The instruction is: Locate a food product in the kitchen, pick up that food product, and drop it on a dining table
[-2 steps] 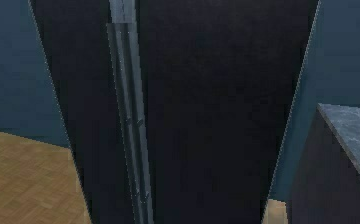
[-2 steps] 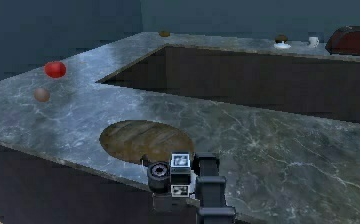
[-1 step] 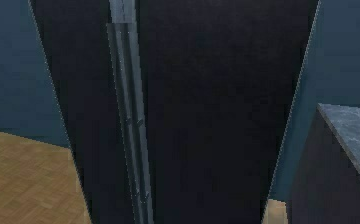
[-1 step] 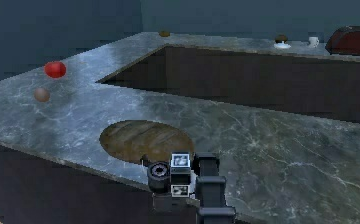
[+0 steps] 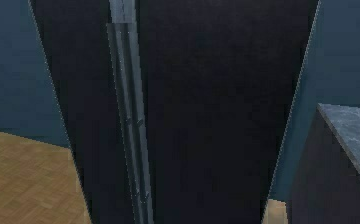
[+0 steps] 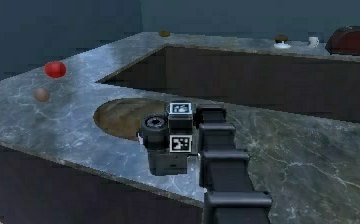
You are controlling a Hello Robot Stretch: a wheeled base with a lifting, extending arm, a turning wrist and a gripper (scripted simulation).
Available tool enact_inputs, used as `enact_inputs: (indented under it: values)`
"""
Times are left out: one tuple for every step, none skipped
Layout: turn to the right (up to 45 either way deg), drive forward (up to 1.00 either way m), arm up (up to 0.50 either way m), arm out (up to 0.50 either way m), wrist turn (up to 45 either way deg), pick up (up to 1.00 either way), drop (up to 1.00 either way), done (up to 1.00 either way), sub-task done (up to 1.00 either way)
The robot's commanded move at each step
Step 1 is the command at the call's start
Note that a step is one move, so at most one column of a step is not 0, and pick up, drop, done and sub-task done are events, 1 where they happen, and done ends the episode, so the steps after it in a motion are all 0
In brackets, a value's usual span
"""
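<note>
Poss. tomato [image 6: 55, 69] on counter [image 6: 308, 150]

A tall black fridge [image 5: 198, 100] stands close ahead, with a grey handle strip [image 5: 128, 110] running down it left of the middle. Blue wall [image 5: 18, 70] shows on either side, and wooden floor [image 5: 23, 175] at the lower left. A dark cabinet [image 5: 338, 175] with a grey marbled top sits at the forward view's right edge.

In the arm side view a marbled grey counter [image 6: 308, 140] wraps around a recess with dark fronts [image 6: 248, 85]. On its far stretch stand a small white thing [image 6: 313, 41], a small dark-topped thing [image 6: 282, 41] just beside it, and a dark red rounded thing [image 6: 350, 40] (too small to name).
</note>
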Motion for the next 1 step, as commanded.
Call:
enact_inputs:
  values:
    - [0.0, 0.0, 0.02, 0.0, 0.0, 0.0, 0.0, 0.0, 0.0]
